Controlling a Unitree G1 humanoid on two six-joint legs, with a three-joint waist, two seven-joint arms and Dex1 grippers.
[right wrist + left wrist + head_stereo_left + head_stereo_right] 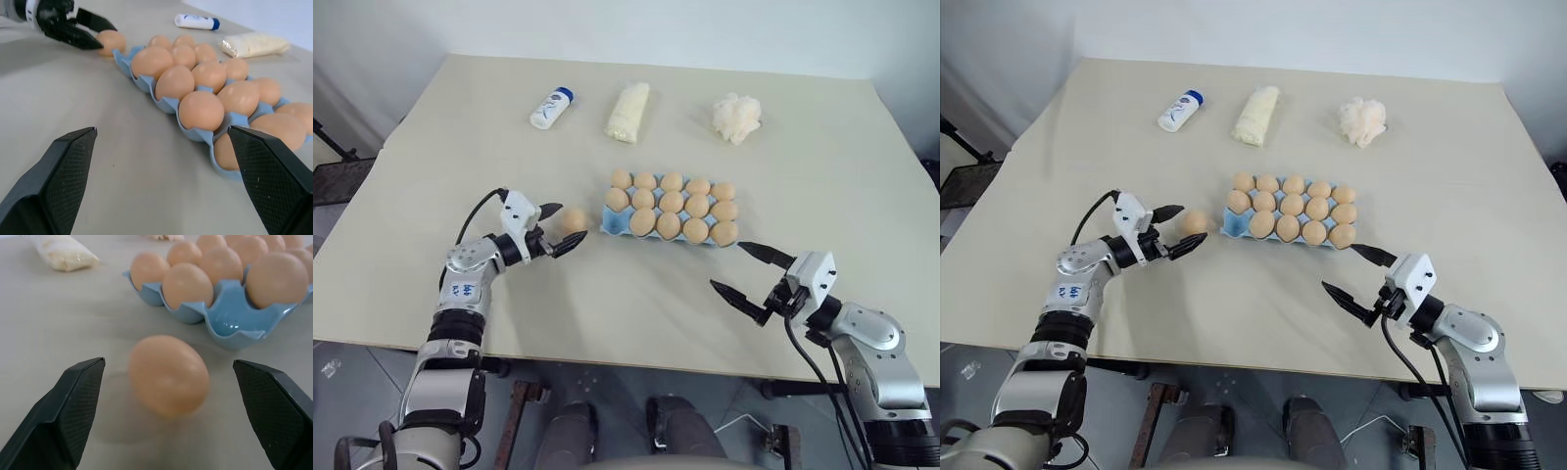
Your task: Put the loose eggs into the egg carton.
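Reaching stage: left gripper point(559, 227) spread wide around the last loose tan-brown oval egg point(573, 219), just left of the light blue moulded egg carton point(613, 228). Right gripper point(752, 272) gaped empty, near right. Next, probably: close gently, lift toward the empty near-left cup.

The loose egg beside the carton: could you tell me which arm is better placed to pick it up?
Left. The left gripper is open with the loose egg between its fingertips, beside the egg carton. The right gripper hangs open off the carton's opposite end.
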